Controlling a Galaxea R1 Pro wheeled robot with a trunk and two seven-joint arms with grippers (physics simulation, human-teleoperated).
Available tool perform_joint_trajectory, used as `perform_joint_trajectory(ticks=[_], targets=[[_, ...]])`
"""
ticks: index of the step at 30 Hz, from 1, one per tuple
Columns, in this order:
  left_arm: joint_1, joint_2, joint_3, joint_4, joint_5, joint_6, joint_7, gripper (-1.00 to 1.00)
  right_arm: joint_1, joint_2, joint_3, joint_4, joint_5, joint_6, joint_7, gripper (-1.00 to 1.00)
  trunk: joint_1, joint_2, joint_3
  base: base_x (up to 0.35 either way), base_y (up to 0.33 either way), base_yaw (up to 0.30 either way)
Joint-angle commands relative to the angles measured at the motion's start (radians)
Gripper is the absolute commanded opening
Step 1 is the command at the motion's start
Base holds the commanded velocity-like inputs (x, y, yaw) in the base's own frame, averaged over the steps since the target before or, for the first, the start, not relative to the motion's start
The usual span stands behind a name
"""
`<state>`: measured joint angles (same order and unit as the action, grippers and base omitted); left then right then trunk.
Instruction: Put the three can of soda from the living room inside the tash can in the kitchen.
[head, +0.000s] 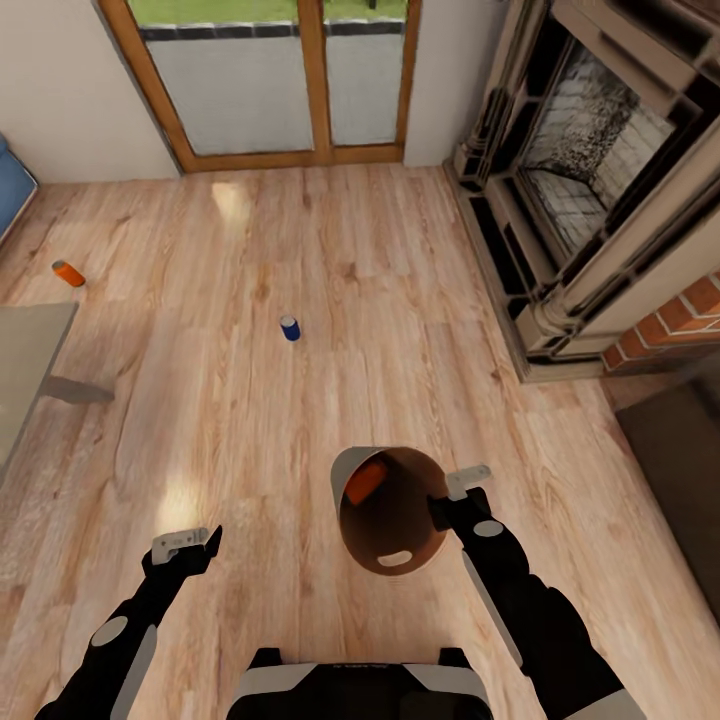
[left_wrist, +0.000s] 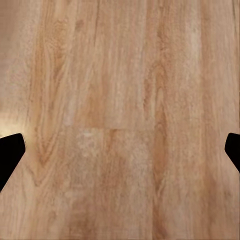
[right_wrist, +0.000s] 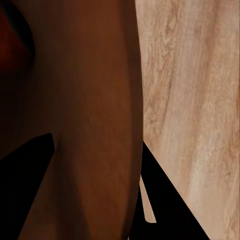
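- I'm in the living room, looking down over a wood floor (head: 400, 300), with the fireplace (head: 590, 170) at the right and glazed doors (head: 290, 80) ahead.
- A strip of blue sofa (head: 12, 190) shows at the far left edge, and a grey table corner (head: 30, 350) sits below it.
- The bin (head: 388, 545) hangs in front of me, tilted so I see into its copper inside. My right gripper (head: 452, 492) is clamped on its rim: in the right wrist view one finger sits inside the wall (right_wrist: 85, 125) and the other outside it.
- One orange can (head: 365, 481) already lies inside the bin, against the far wall near the rim. That one I count as done, though the bin itself must yet go to the kitchen.
- The blue can (head: 290, 327) stands upright on the bare floor ahead, well apart from the bin. It looks the nearest to fetch.
- A second orange can (head: 68, 273) lies on its side far to the left, near the sofa and beyond the table corner.
- My left gripper (head: 187, 541) hovers over the floor, fingers spread wide and holding nothing; the left wrist view has only planks (left_wrist: 120, 120) between the tips.
- So I judge one of three cans collected, two left, then the trip to the kitchen.
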<state>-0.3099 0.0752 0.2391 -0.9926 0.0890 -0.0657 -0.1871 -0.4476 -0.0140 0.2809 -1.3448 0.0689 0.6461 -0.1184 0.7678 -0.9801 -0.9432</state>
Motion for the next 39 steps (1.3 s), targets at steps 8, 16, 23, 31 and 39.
perform_joint_trajectory(ticks=[8, 16, 23, 31, 39], targets=[[0.0, 0.0, 0.0, 0.0, 0.0, -0.003, 0.0, 1.0, 0.0, -0.001, -0.005, -0.001, -0.007, 0.001, 0.001, -1.0, 0.0, 0.0, 0.0, 0.328, 0.085, 0.119], [0.001, 0.0, 0.0, 0.0, -0.002, -0.009, 0.0, 1.0, -0.002, -0.036, -0.131, -0.031, -0.014, 0.007, 0.026, -1.0, 0.0, 0.0, 0.0, 0.323, 0.062, 0.01], [0.0, 0.0, -0.001, 0.001, -0.002, -0.009, 0.0, 1.0, -0.003, -0.124, -0.205, -0.04, -0.012, 0.009, 0.159, -1.0, 0.0, 0.0, 0.0, 0.297, 0.008, 0.001], [0.001, 0.0, -0.001, 0.002, -0.003, -0.009, 0.0, 1.0, -0.004, -0.156, -0.261, -0.04, -0.007, 0.01, 0.2, -1.0, 0.0, 0.0, 0.0, 0.288, 0.001, 0.0], [0.001, 0.0, -0.001, 0.002, -0.003, -0.008, 0.0, 1.0, -0.003, -0.155, -0.263, -0.04, -0.006, 0.01, 0.201, -1.0, 0.0, 0.0, 0.0, 0.314, 0.0, 0.0]])
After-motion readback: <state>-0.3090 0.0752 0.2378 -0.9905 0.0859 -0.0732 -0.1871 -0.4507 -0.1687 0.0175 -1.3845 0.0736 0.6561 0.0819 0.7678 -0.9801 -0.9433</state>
